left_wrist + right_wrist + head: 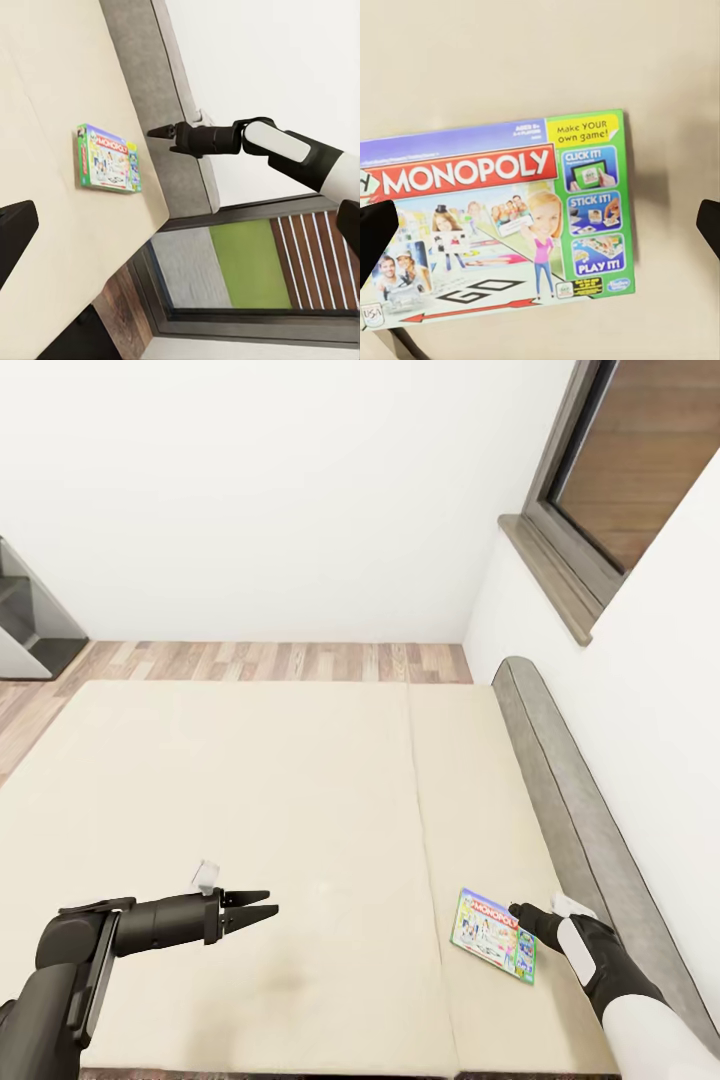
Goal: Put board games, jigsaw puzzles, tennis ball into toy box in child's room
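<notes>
**benchbot_fan:** So where's the board game point(494, 935) sitting in this one?

**r1_watcher:** It's the Monopoly box, white and green with a blue strip along the top edge, lying flat and face up on the bed point(250, 810). It's on the narrower beige mattress pad, the one next to the grey headboard point(580, 800), close to the seam between the two pads. The right wrist view looks straight down on it, and the lid reads "Make YOUR own game!", "CLICK IT!", "STICK IT!", "PLAY IT!".

**benchbot_fan:** And the right gripper point(522, 912)? Does it have the box?

**r1_watcher:** Nope. In the head view its tips sit just beside the box's headboard-side edge. The right wrist view shows the two dark fingers spread wide, one at each side of the frame with the box between them, so the jaws are apart with nothing clamped. The left wrist view has it above the bed edge, not touching the box.

**benchbot_fan:** Left gripper point(262, 906)?

**r1_watcher:** Well apart from the game, hovering over the wide mattress pad. Its fingers point toward the box and are spread wide, holding nothing.

**benchbot_fan:** Anything else around?

**r1_watcher:** White walls, a wood floor point(270, 660) past the far side of the bed, a dark-framed window point(600, 480) above the headboard, and a grey piece of furniture point(30, 620) at the room's left edge.
</notes>
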